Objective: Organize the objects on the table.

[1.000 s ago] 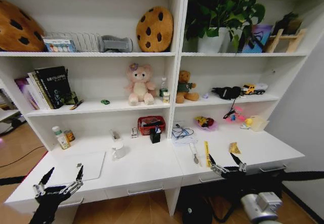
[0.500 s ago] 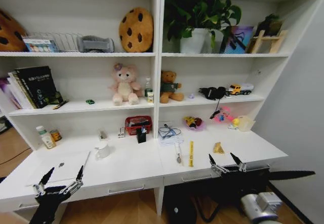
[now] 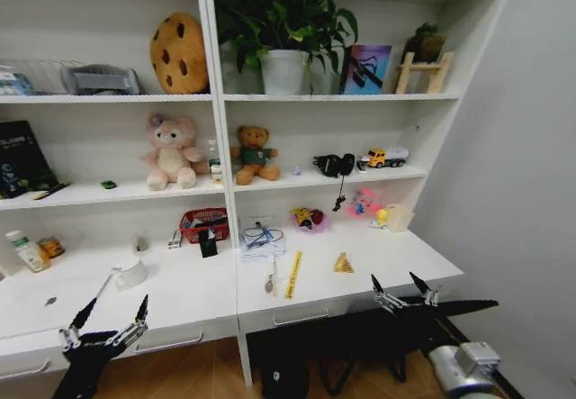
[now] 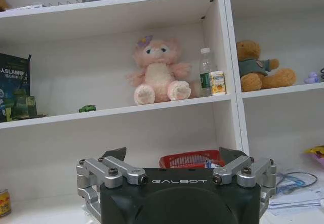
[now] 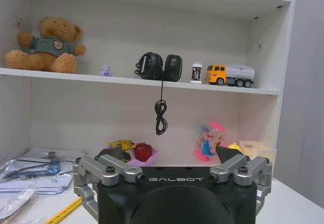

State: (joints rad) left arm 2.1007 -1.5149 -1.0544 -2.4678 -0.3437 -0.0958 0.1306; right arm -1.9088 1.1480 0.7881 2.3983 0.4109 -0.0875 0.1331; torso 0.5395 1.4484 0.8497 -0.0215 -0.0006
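Both arms reach level toward the surface [image 3: 378, 264]'s front edge, left end effector [image 3: 112, 321] and right end effector [image 3: 403, 291] spread wide, empty.

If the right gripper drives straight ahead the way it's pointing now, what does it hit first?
Probably the pink bowl of small toys on the table; the right gripper, open, points there. Depth is uncertain.
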